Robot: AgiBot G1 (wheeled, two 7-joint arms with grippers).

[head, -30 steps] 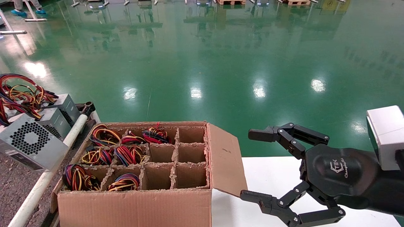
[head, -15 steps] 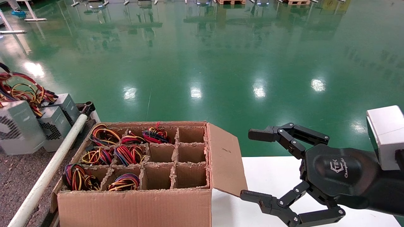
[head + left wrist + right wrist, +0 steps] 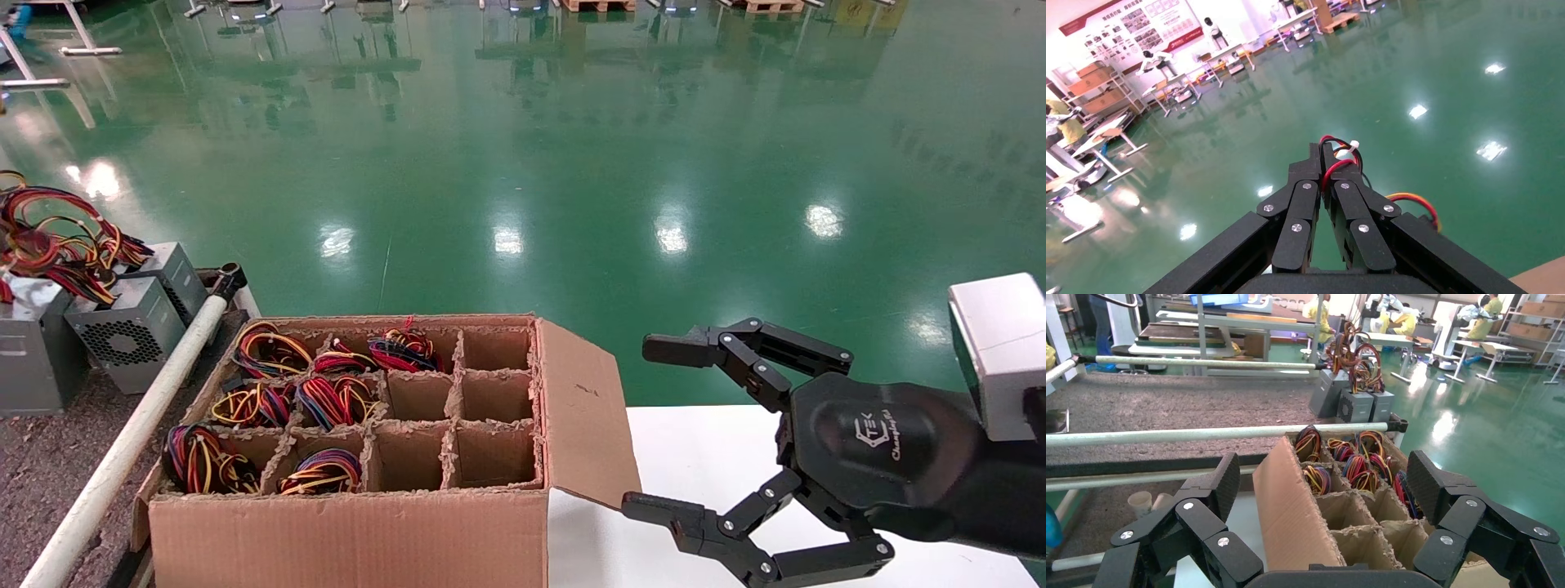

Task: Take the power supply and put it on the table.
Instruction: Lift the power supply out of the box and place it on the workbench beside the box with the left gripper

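Left pincer (image 3: 1319,160) clenched on wires (image 3: 1338,160); power supply (image 3: 33,347) (upright) now rests on table (image 3: 41,474).

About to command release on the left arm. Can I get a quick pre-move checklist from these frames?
1. Left hand grip: shut on red wires - ok.
2. Power supply down on speckled table: looks seated, but the frame edge cuts it off - cannot tell.
3. Gap to neighbouring power supply - cannot tell.
4. Right hand: open, parked over white tabletop beside cardboard box - ok.
5. Left hand visible in head view - not ok.
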